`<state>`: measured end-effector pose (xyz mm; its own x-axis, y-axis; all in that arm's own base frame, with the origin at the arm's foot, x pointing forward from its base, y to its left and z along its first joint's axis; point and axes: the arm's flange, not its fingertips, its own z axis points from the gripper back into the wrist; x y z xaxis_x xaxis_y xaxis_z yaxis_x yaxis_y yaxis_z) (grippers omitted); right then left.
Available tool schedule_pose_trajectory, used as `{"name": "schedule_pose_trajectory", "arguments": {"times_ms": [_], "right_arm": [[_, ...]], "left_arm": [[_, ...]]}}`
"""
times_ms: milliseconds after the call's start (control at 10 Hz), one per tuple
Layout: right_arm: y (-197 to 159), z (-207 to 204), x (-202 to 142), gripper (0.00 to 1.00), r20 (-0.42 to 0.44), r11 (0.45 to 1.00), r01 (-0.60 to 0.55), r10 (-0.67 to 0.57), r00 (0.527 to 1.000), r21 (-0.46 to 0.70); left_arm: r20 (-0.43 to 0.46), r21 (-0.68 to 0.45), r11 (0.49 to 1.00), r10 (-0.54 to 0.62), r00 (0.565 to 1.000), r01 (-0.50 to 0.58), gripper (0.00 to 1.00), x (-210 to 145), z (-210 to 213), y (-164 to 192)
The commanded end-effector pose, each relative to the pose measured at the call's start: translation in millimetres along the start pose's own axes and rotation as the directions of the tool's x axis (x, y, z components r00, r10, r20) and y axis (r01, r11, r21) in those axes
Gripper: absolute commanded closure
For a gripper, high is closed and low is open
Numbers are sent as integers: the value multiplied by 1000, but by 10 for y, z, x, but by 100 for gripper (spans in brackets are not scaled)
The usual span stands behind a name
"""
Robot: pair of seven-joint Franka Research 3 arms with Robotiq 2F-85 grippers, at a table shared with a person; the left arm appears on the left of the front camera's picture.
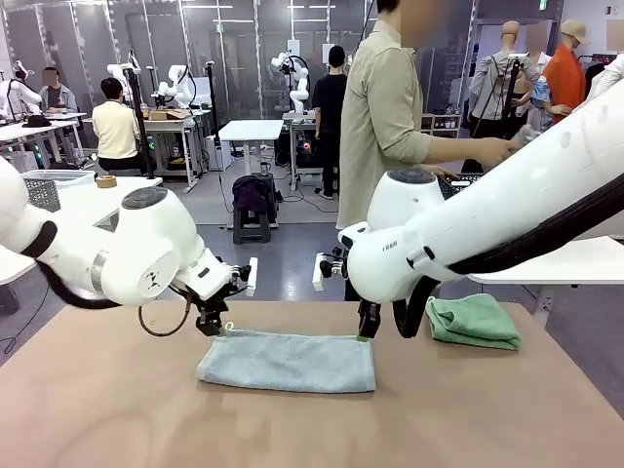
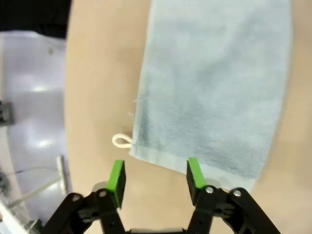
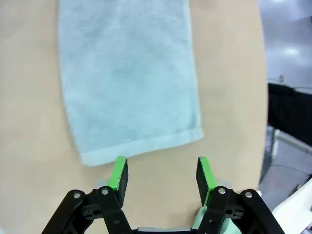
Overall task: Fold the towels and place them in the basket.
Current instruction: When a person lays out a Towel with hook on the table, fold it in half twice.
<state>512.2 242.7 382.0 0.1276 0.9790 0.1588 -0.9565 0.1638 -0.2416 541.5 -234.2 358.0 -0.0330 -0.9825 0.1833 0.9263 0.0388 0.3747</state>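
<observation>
Left pincer and right pincer hang spread, one at each short end of the pale blue towel.

Neither pincer pinches anything. The left one's green pads stand apart just off the end with the corner loop, and the right one gapes the same way at the opposite end. Between them the towel lies flat on the counter as a long narrow band, probably folded once lengthwise. Working both ends at once likely keeps the edges square for the next fold. A mint green towel sits loosely folded off the blue towel's right end, presumably waiting for the basket.
</observation>
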Motion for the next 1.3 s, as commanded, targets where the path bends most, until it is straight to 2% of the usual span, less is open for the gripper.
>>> {"name": "schedule_pose_trajectory", "arguments": {"times_ms": [0, 100, 200, 300, 400, 500, 600, 800, 900, 1000, 1100, 1200], "right_arm": [[97, 513, -102, 29, -35, 976, 138, -134, 990, 169], [159, 735, -118, 29, -14, 961, 194, -195, 981, 196], [232, 965, -140, 29, -44, 937, 283, -280, 959, 207], [289, 1165, -172, 29, -62, 928, 313, -307, 950, 200], [354, 1342, -189, 29, -72, 891, 389, -383, 921, 233], [401, 1420, -199, 29, -68, 819, 500, -503, 862, 283], [428, 1390, -221, 29, -75, 706, 651, -660, 748, 280], [521, 1293, -363, 29, -123, 505, 800, -816, 565, 323], [551, 1243, -418, 29, -97, 410, 850, -881, 463, 331], [593, 1199, -442, 29, -76, 346, 881, -918, 388, 322], [640, 1170, -444, 29, -56, 300, 885, -939, 341, 356], [646, 1125, -459, 29, -79, 236, 880, -953, 292, 412]], "left_arm": [[69, -153, 987, -33, 997, 44, 34, -396, 503, 85], [103, -191, 980, -37, 994, 56, 34, -487, 619, 86], [117, -211, 976, -26, 993, 50, 34, -572, 742, 73], [124, -214, 976, -13, 992, 39, 34, -646, 848, 59], [143, -230, 973, 9, 990, 25, 34, -721, 948, 35], [164, -245, 970, 36, 986, 5, 34, -784, 1021, 11], [195, -243, 970, 58, 979, -9, 34, -844, 1071, -28], [251, -251, 968, 89, 964, -24, 34, -992, 1150, -128], [268, -249, 968, 99, 958, -30, 34, -1054, 1155, -167], [280, -252, 967, 106, 954, -33, 34, -1107, 1145, -196], [294, -260, 965, 117, 949, -39, 34, -1150, 1126, -209], [304, -271, 962, 127, 944, -42, 34, -1186, 1115, -219]]}}
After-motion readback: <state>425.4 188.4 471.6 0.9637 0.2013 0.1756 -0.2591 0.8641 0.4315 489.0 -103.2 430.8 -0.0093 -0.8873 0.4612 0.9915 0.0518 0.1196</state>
